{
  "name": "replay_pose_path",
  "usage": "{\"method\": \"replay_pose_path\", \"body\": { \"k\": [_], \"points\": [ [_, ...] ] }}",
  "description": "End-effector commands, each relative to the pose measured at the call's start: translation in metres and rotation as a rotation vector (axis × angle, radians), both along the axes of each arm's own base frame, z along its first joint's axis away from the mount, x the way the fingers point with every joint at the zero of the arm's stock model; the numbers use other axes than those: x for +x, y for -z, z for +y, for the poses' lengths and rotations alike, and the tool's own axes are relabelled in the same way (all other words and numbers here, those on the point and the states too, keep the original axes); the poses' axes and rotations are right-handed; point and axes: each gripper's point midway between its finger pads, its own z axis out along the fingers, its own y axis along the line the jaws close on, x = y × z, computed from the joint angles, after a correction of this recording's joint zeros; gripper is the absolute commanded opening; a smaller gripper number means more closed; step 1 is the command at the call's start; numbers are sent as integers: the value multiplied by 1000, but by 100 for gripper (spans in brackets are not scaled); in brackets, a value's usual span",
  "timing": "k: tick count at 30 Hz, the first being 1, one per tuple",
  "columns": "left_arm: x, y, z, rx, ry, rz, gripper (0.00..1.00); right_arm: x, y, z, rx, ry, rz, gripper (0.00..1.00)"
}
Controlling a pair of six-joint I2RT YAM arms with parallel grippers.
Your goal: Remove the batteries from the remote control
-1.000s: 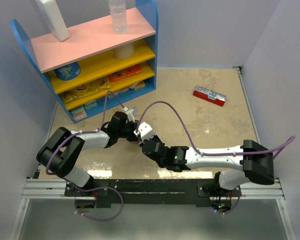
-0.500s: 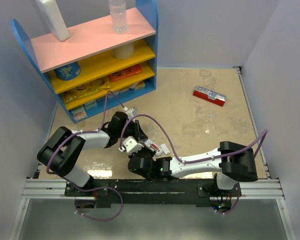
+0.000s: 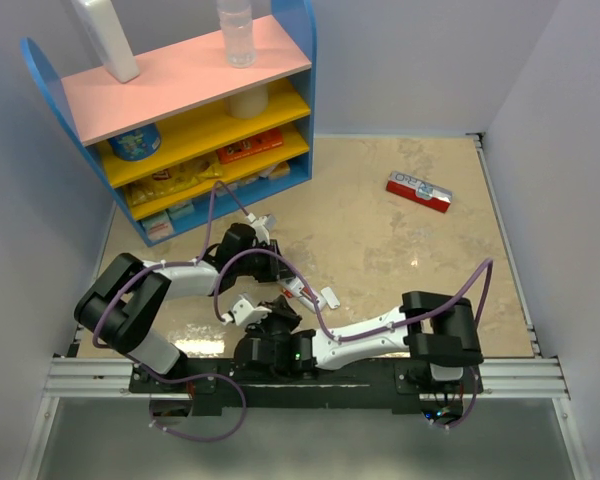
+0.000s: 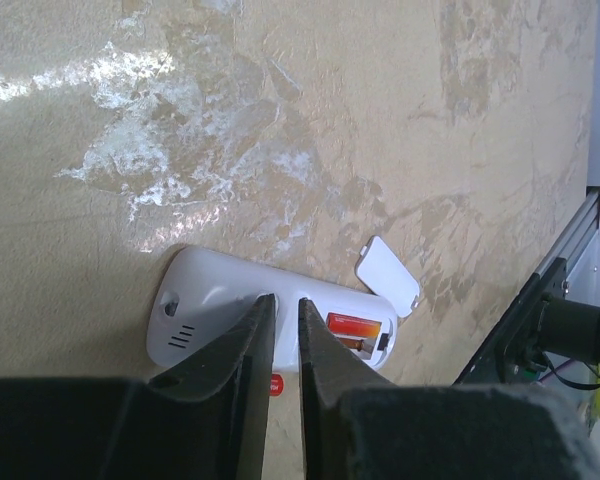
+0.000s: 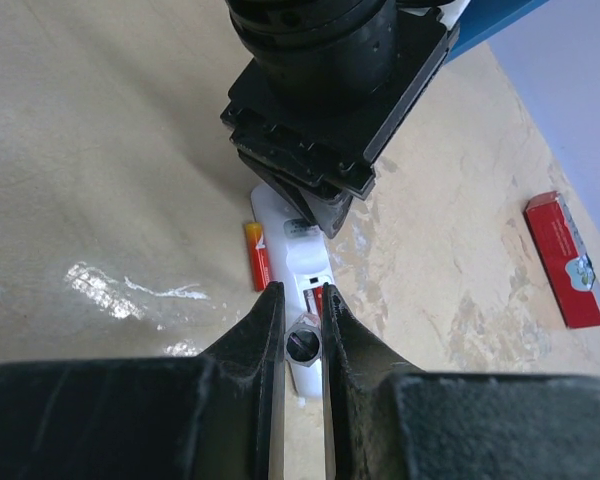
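Slim white plastic remote control (image 4: 215, 305) lay back-up on the beige worktop (image 3: 400, 260), near the front edge between the two arms, with its bay open. It looked light, rigid and smooth, so likely to skate if prodded and best pinned at the solid end away from the bay. The left gripper (image 4: 283, 300) was doing about that: jaws nearly closed, tips down on the remote's back just beside the bay.

One tiny red-orange cylinder battery (image 4: 352, 324) sat in the bay and the other (image 5: 254, 256) lay out on the worktop alongside the remote. Batteries probably stiff, slick and prone to rolling; the seated one probably wants levering up at its exposed end, not a pinch on the sides.

The right gripper (image 5: 301, 290) hung just short of the bay end with a narrow gap. A small dark round thing (image 5: 302, 346) showed in that gap; couldn't tell what it was or whether it was held.

Around:
- Blue shelf unit (image 3: 50, 90) with pink and yellow boards, far left, well apart.
- Red-and-white flat box (image 3: 418, 190), far right, well apart.
- Small white cover piece (image 4: 387, 274), touching or just beside the remote's bay end, possibly crowding a side approach.
- The left gripper's body also crowded the bay from above.
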Motion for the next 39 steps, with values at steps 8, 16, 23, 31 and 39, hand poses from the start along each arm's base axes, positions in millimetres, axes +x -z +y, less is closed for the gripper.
{"method": "replay_pose_path", "body": {
  "k": [8,16,23,31,39],
  "points": [
    [-7,29,17,113,-23,45,20,-9,16,-17,-6,-75,158,0],
    [-6,29,17,114,-28,45,20,-4,0,-11,47,-127,203,0],
    [-7,31,17,115,-29,46,20,-4,-24,-6,106,-156,224,0],
    [-7,32,18,117,-29,46,20,15,-46,-14,231,-153,260,0],
    [-7,32,18,117,-30,45,20,28,-46,-27,254,-152,260,0]
  ]
}}
